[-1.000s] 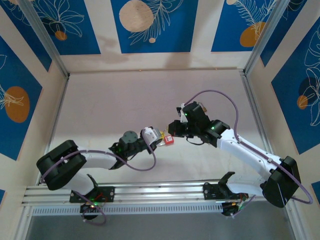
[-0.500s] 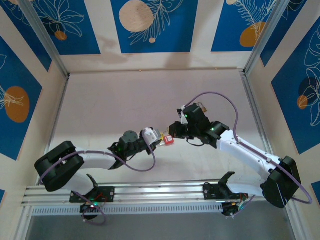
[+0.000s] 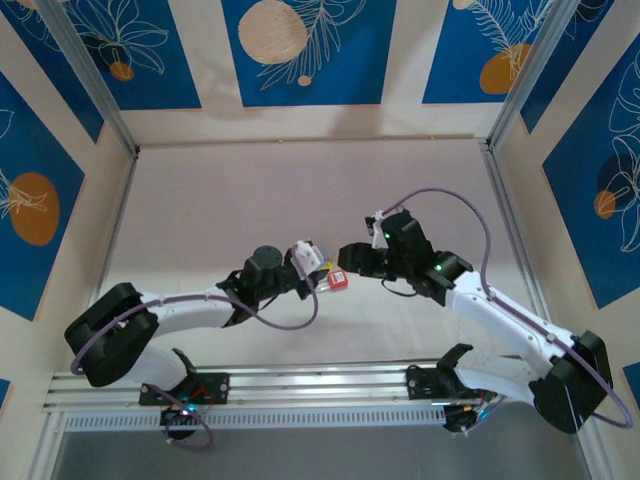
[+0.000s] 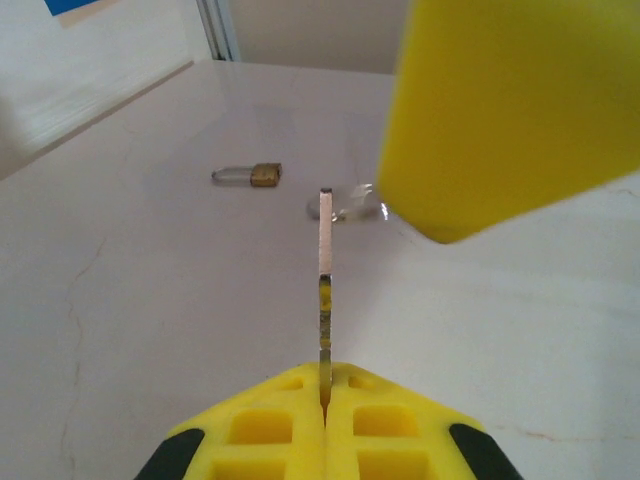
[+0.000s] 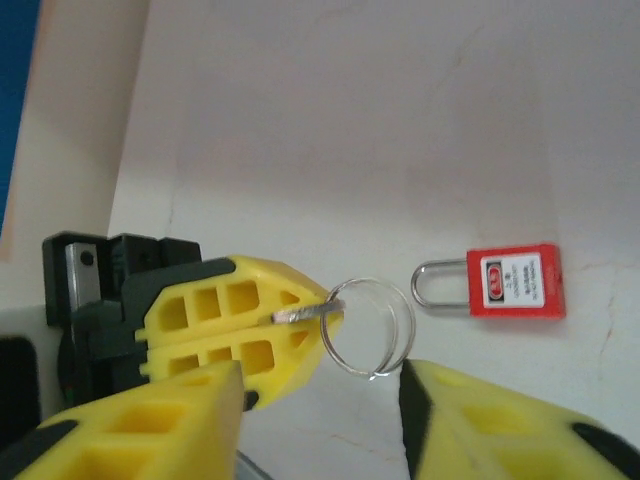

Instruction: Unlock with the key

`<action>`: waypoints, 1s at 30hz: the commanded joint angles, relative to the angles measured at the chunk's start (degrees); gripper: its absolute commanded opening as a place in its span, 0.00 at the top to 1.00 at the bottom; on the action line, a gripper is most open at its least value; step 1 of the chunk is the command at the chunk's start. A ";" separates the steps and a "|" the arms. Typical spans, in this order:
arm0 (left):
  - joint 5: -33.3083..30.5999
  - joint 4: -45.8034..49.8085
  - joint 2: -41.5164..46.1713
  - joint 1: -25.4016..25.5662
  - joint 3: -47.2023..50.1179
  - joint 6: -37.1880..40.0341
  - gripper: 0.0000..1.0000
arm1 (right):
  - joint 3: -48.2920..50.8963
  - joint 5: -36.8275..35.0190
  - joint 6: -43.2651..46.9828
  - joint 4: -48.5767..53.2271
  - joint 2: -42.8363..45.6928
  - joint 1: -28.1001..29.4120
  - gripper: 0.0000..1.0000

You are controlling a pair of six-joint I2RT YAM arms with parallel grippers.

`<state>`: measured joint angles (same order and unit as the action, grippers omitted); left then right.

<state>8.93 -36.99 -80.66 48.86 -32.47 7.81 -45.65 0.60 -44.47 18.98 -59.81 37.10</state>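
Pale tabletop [image 4: 120, 320]. Left gripper [image 4: 325, 385] fingers pressed together, pinching key [image 4: 324, 250] edge-on, free end sticking out above table. Key ring [image 5: 385, 330] hangs at that end. Right gripper [image 5: 322, 400] fingers apart, empty, just beside ring. Red padlock [image 5: 515, 282] flat on table nearby. Brass padlock [image 4: 252, 175] farther off.

Left pincer [image 4: 325, 380] pinched shut, facing the parted right pincer [image 5: 318, 400].

Key [image 4: 325, 270] in left tool [image 4: 325, 378]; padlock [image 4: 250, 176] on table [image 4: 150, 320] beyond
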 commanded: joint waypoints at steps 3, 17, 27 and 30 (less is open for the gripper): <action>4.09 13.40 1.47 -2.27 -6.25 -1.23 1.00 | 4.69 -2.17 2.02 -6.78 10.02 -3.88 0.45; 24.86 23.17 -6.13 -7.88 -19.56 -10.76 1.00 | 25.21 26.61 6.86 -48.45 11.22 -20.35 0.25; 33.44 17.55 -9.10 -9.53 -20.65 -18.09 1.00 | 20.50 34.41 6.60 -56.77 -1.61 -18.74 0.37; 34.41 17.53 -9.24 -9.57 -20.57 -18.52 1.00 | 19.90 34.05 7.67 -55.99 -2.38 -18.26 0.37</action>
<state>39.07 -17.61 -89.23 39.86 -51.40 -8.93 -23.81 32.29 -37.76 -33.89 -61.80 18.28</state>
